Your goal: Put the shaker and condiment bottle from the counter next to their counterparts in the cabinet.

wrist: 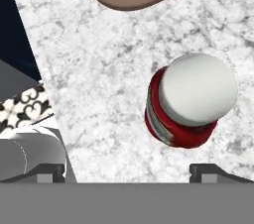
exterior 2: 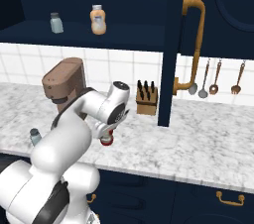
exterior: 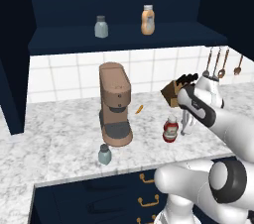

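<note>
On the marbled counter (exterior: 59,134) beside the coffee machine (exterior: 115,103), the red bottle (wrist: 188,101) stands upright below the wide-open gripper (wrist: 128,171), off toward one fingertip, so a straight descent could clip its cap and topple it.

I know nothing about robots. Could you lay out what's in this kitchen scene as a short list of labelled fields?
tool: open, empty, hanging above the red bottle
condiment bottle: red, white cap, upright on the counter
shaker: on the counter's front edge, by the coffee machine
coffee machine: brown, on the counter
cabinet shelf: holds a matching shaker and an orange-tan bottle
counter: marbled stone
knife block: near the tiled wall
</note>
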Controlling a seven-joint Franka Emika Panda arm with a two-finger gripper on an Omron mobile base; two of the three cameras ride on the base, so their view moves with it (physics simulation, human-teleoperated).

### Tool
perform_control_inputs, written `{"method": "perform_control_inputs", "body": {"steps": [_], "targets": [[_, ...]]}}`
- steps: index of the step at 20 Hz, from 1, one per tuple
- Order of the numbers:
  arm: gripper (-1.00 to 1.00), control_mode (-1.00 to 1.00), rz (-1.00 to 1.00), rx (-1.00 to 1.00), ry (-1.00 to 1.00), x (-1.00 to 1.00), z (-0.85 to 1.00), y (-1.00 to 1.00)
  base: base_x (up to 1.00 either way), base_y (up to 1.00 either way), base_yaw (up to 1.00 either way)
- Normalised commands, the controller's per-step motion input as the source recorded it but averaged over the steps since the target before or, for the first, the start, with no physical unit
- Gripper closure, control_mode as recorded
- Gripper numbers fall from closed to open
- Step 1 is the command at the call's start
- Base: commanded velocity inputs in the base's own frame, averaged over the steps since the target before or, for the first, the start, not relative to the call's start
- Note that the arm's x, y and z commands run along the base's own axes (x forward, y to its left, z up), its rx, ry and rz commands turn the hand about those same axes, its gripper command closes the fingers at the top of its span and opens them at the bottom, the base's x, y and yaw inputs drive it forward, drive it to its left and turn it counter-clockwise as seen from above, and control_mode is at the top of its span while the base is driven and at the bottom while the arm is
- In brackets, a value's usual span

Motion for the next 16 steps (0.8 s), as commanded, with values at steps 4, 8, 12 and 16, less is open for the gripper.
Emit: {"method": "perform_control_inputs", "body": {"steps": [4,8,12,16], "targets": [[-1.00,-1.00,0.00,0.05,0.00,0.08,-0.07,0.00,0.00,0.00,0.00],[-1.00,-1.00,0.00,0.06,0.00,0.09,-0.10,0.00,0.00,0.00,0.00],[-1.00,-1.00,0.00,0.05,0.00,0.08,-0.08,0.00,0.00,0.00,0.00],[-1.00,-1.00,0.00,0.03,0.00,0.11,-0.05,0.00,0.00,0.00,0.00]]}}
